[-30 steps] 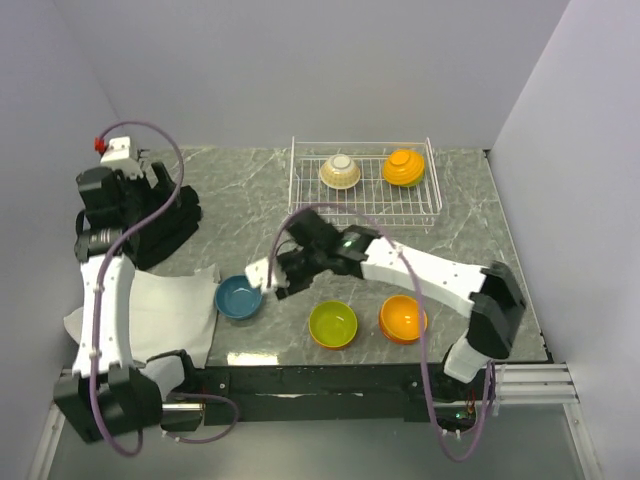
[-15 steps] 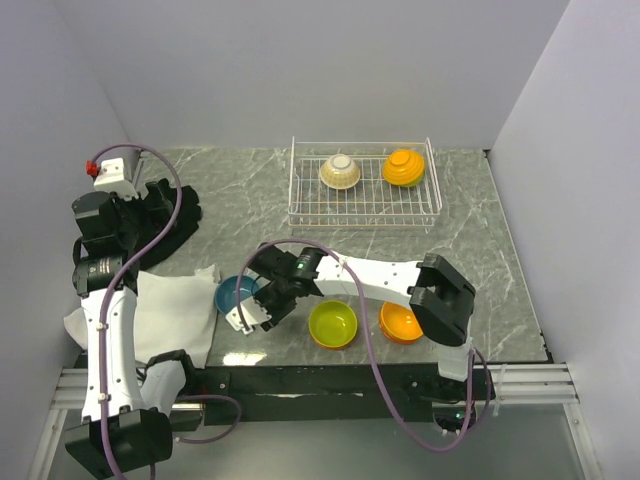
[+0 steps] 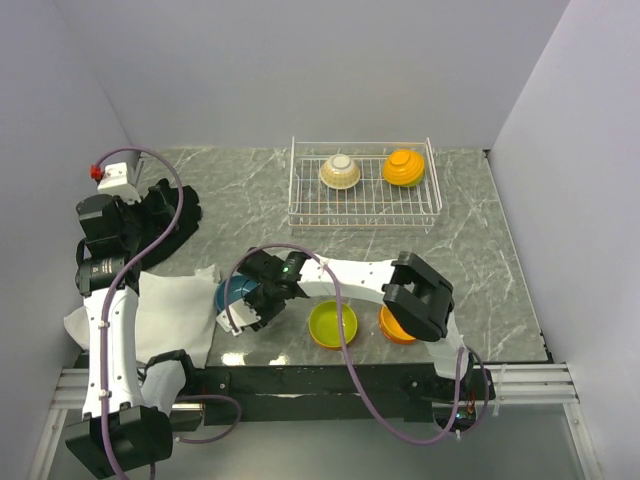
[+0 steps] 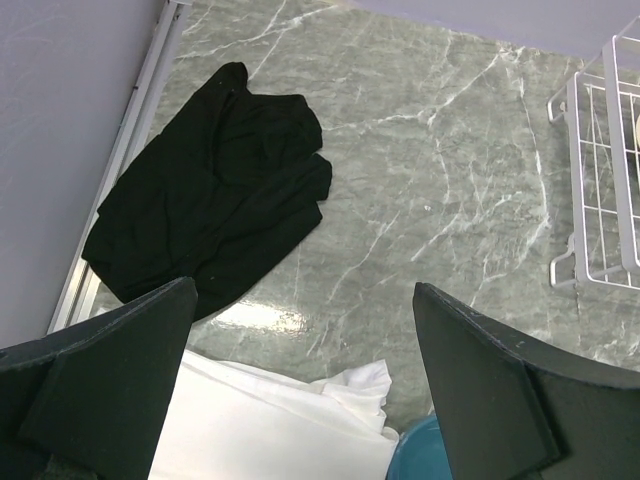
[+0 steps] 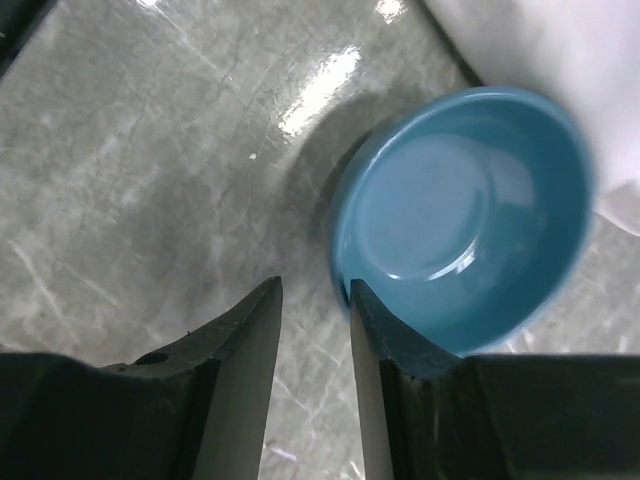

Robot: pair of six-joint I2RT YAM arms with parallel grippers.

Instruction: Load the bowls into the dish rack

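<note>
The white wire dish rack (image 3: 365, 205) stands at the back and holds an upturned white patterned bowl (image 3: 340, 171) and an orange bowl (image 3: 404, 167). On the table in front lie a teal-blue bowl (image 5: 470, 220), a lime green bowl (image 3: 332, 324) and an orange bowl (image 3: 397, 326) partly under the right arm. My right gripper (image 5: 315, 300) is low beside the teal bowl, jaws a narrow gap apart with the bowl's rim between them; one finger (image 5: 375, 320) touches it. My left gripper (image 4: 302, 290) is wide open and empty, high above the cloths.
A black cloth (image 4: 215, 190) lies at the back left, and a white cloth (image 4: 270, 420) lies at the front left, touching the teal bowl (image 4: 415, 455). The rack's corner (image 4: 605, 170) shows at the right of the left wrist view. Walls close in three sides.
My right arm has swung left and toward the near edge, bringing its gripper down over the teal bowl's front right side. The left arm has shifted slightly.
</note>
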